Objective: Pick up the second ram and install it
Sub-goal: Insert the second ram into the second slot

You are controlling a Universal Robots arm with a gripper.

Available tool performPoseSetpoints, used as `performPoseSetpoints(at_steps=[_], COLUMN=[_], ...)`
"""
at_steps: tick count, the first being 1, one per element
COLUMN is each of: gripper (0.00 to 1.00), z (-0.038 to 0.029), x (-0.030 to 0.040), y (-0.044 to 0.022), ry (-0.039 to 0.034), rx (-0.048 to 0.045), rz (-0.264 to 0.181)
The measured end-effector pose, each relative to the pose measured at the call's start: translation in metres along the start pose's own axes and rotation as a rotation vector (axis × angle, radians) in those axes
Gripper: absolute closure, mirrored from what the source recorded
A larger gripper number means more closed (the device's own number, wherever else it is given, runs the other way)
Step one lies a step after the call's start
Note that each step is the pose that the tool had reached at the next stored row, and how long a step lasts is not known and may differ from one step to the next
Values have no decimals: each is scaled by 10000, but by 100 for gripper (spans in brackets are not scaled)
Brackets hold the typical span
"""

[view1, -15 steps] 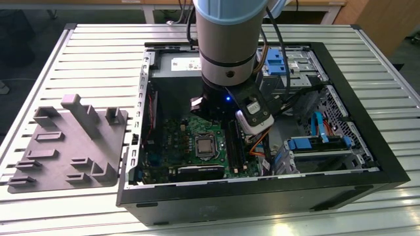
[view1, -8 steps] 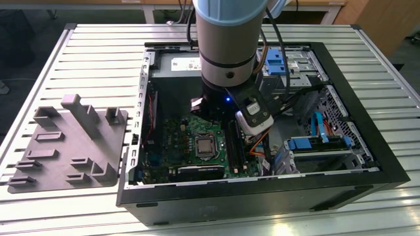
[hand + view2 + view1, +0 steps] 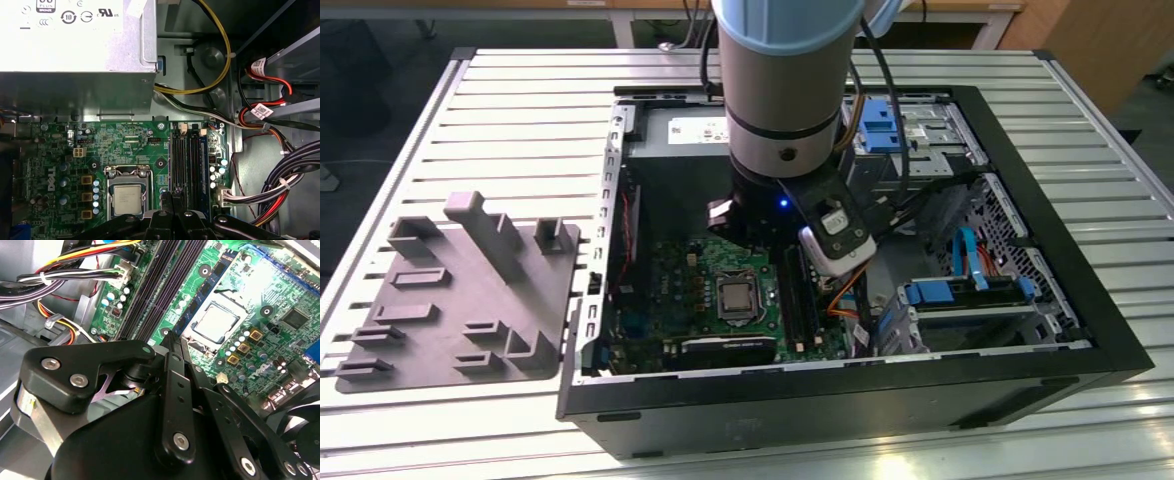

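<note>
My gripper [image 3: 172, 196] hangs inside the open computer case, right over one end of the long black memory slots [image 3: 189, 160] on the green motherboard [image 3: 125, 145]. Its two black fingers [image 3: 172, 347] stand pressed together, and a thin blue memory stick is held between them. One slot carries a stick with a blue edge [image 3: 203, 160]. The gripper body hides the spot under the fingertips. In the exterior view the arm [image 3: 781, 120] stands upright over the slots [image 3: 794, 300].
A silver processor [image 3: 126, 197] sits beside the slots. The power supply [image 3: 75, 50] lies past the board's edge. Cable bundles [image 3: 280, 190] crowd the case wall near the slots. A grey plastic tray [image 3: 454, 300] with upright blocks lies outside the case, at the exterior view's left.
</note>
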State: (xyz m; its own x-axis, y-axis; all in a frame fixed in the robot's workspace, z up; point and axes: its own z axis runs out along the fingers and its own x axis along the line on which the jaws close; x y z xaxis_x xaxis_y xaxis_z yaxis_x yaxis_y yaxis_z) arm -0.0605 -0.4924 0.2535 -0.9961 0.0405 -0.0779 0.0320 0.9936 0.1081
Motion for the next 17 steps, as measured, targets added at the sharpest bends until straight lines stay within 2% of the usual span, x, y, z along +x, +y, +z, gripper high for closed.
performPoseSetpoints(at_steps=[10,17], gripper=[88,88], z=[23,40], x=[-4,-34], y=[-3,-3], ry=[1,-3], rx=[-19,-17], rz=[3,37])
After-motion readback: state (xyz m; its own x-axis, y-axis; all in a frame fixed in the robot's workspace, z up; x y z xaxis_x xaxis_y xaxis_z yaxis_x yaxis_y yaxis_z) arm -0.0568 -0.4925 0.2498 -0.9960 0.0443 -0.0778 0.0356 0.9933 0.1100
